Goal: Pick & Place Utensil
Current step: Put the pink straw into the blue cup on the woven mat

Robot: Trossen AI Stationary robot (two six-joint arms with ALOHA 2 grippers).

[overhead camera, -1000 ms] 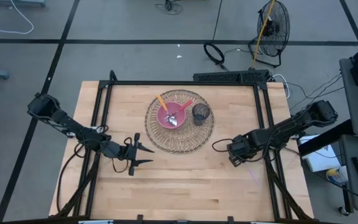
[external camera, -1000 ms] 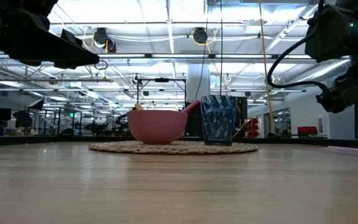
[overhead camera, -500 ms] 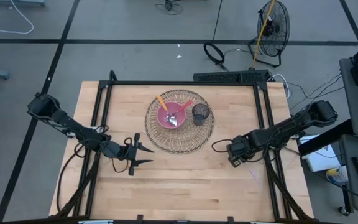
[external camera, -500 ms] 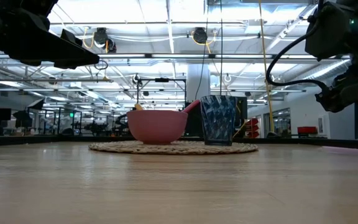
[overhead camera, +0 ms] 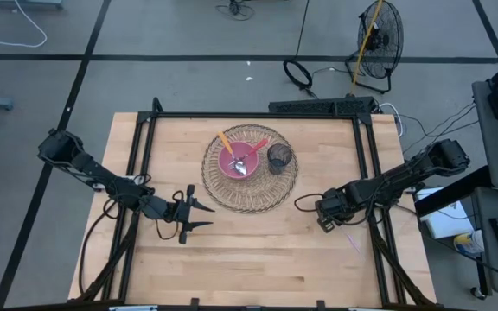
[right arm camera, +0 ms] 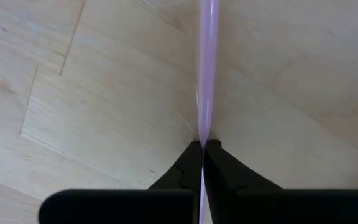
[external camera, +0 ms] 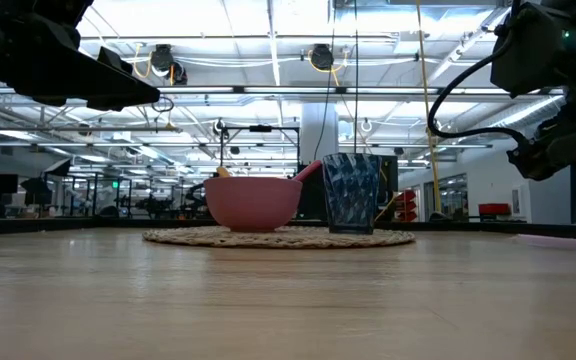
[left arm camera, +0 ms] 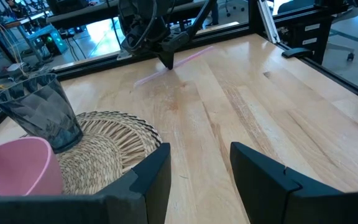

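Note:
A thin lilac utensil lies flat on the wooden table near its right edge. My right gripper points down at it and is shut on it; the left wrist view also shows this gripper and the utensil. My left gripper hovers open toward the table's left, holding nothing. A pink bowl with a spoon and coloured utensils stands beside a dark cup on a round woven mat. My right gripper pinches the lilac utensil between its two fingertips, around the middle of its length. The fingers come from above, pointing down. The utensil lies flat on the table on both sides of the hold.
Black frame rails run along the table's left, far and right sides. The mat with bowl and cup sits at the far middle. Bare wood stretches across the near half between the two arms.

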